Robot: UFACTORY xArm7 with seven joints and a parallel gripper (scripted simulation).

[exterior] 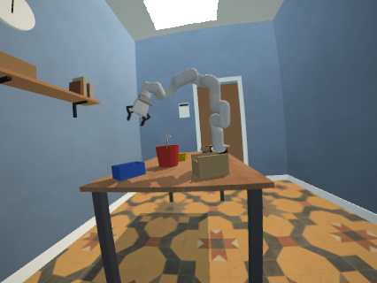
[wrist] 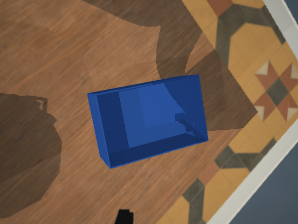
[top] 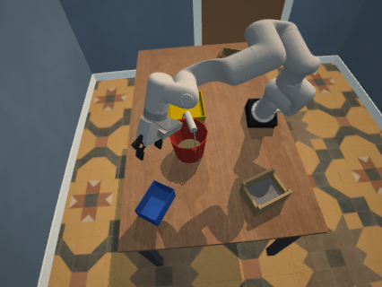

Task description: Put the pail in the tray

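A red pail [top: 189, 143] stands upright on the wooden table with its grey handle raised; it also shows in the exterior view [exterior: 167, 156]. A blue open tray [top: 155, 203] lies on the table near the front left corner, and it fills the middle of the wrist view [wrist: 150, 120]. My gripper [top: 145, 148] is open and empty. It hangs high above the table, left of the pail and over the area between the pail and the blue tray [exterior: 128, 170]. In the exterior view the gripper [exterior: 136, 116] is well above the pail's height.
A yellow bin [top: 188, 109] sits just behind the pail. A tan box with a grey floor [top: 265, 191] stands at the front right. The arm's black base [top: 261, 117] is at the table's right side. A small brown object [top: 229, 52] lies at the far edge.
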